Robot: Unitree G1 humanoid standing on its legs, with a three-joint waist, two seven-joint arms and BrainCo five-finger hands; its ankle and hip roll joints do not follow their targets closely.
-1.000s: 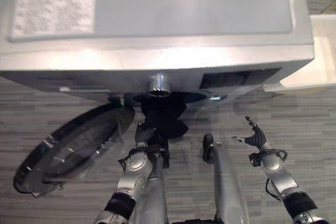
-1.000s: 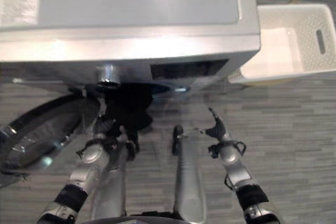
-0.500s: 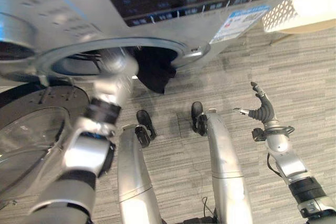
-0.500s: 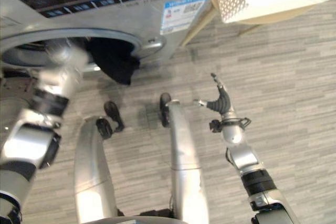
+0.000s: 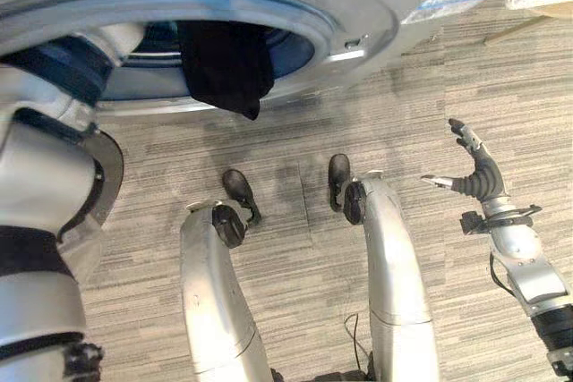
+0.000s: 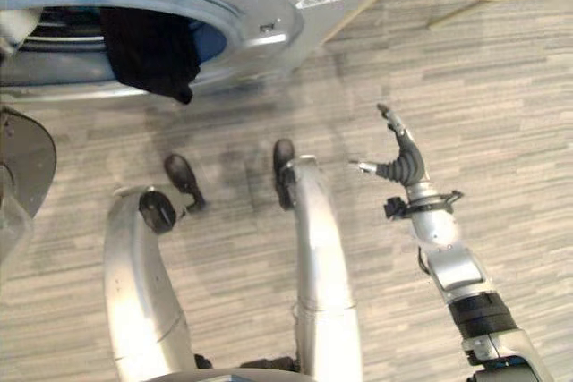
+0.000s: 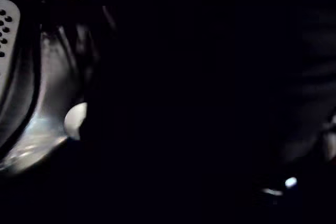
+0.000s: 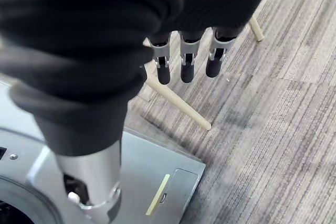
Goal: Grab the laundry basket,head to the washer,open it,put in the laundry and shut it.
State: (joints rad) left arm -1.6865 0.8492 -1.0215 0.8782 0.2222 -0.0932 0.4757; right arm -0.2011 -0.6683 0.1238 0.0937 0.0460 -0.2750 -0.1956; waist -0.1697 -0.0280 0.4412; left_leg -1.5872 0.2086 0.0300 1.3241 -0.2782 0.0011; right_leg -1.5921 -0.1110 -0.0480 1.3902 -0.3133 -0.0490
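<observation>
One right robot hand [image 5: 477,176] spread open, empty, above floor [image 5: 295,248]

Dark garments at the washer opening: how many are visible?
1: a black garment hangs over the washer opening's lower rim. More may be hidden inside the drum.

The floor [image 5: 501,87] is grey wood-look planks with thin stripes, and light wooden legs [image 8: 176,100] of some stand rest on it beside the washer.
</observation>
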